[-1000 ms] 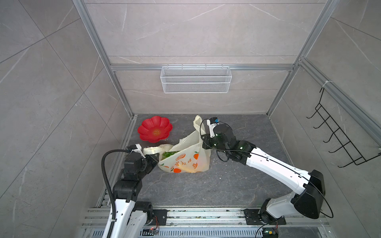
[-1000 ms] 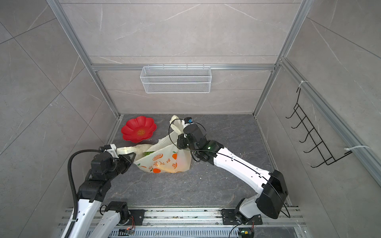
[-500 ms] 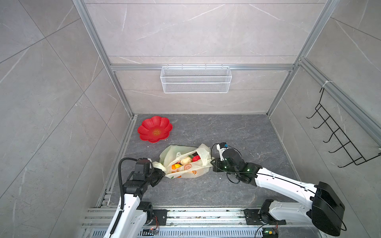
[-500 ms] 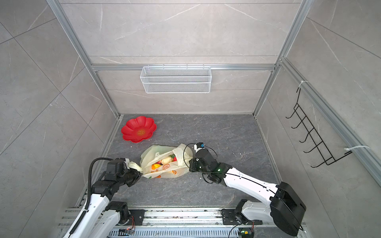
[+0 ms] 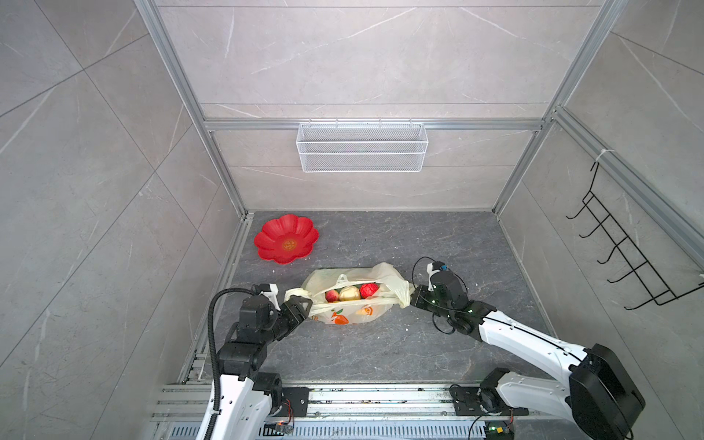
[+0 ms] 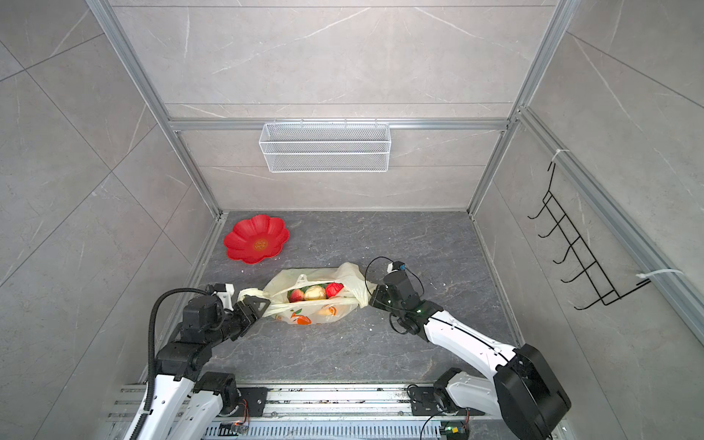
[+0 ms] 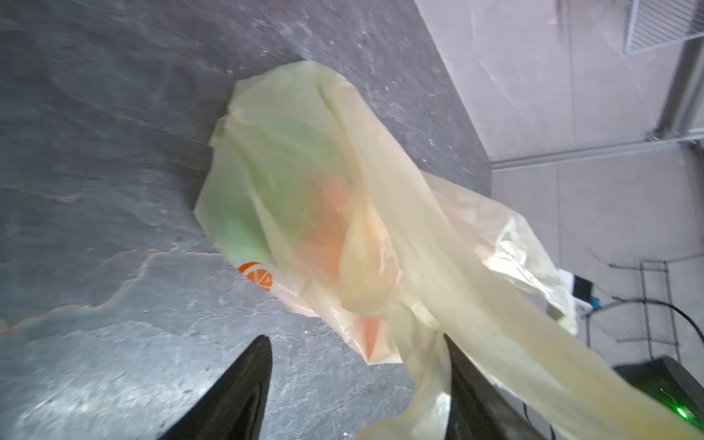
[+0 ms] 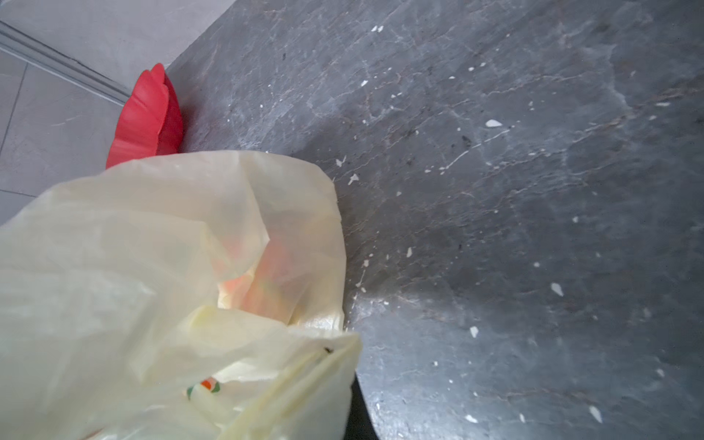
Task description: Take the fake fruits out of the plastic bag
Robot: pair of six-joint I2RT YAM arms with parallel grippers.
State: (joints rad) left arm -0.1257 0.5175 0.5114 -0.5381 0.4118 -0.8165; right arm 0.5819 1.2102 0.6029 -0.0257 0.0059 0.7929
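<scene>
Left tool spread wide, touching the plastic bag; right tool pinching its other end

The 2 arms were bent low, grippers pointing toward each other. The left gripper had its fingers apart. The right gripper was closed on a handle of the bag.

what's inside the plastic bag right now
In both top views the open mouth of the plastic bag shows a reddish peach-like fruit, a beige round fruit and a red fruit, with some green behind. Anything beneath them is covered by these fruits and the film.
</scene>
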